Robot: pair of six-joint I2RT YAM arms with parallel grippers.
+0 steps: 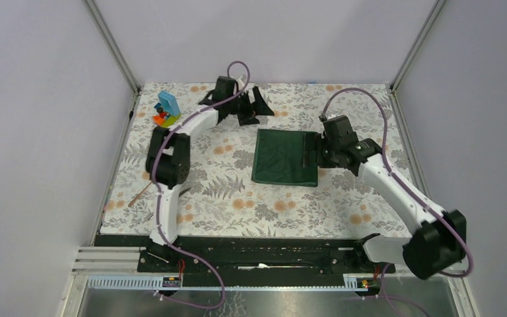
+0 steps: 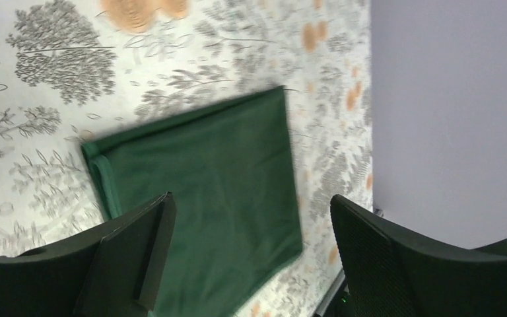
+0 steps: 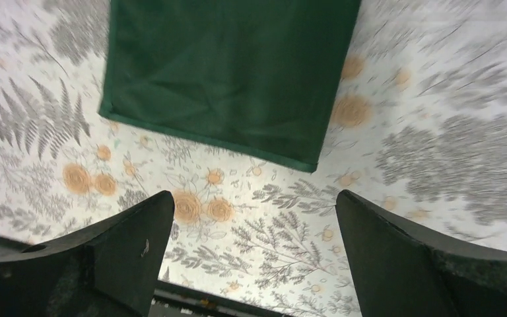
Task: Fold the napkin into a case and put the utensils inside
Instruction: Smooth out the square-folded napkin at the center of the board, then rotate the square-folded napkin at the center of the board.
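Lying flat, the dark green napkin (image 1: 286, 158) is folded square.

You see the napkin (image 3: 228, 72) lying folded on the floral covering (image 3: 436, 132). Your right gripper (image 3: 254, 201) hangs clear of it, jaws spread wide.

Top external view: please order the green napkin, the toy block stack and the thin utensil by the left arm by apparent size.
1. napkin, clearly the largest.
2. toy block stack.
3. utensil, about as long as the blocks but much thinner; the left arm may hide part.
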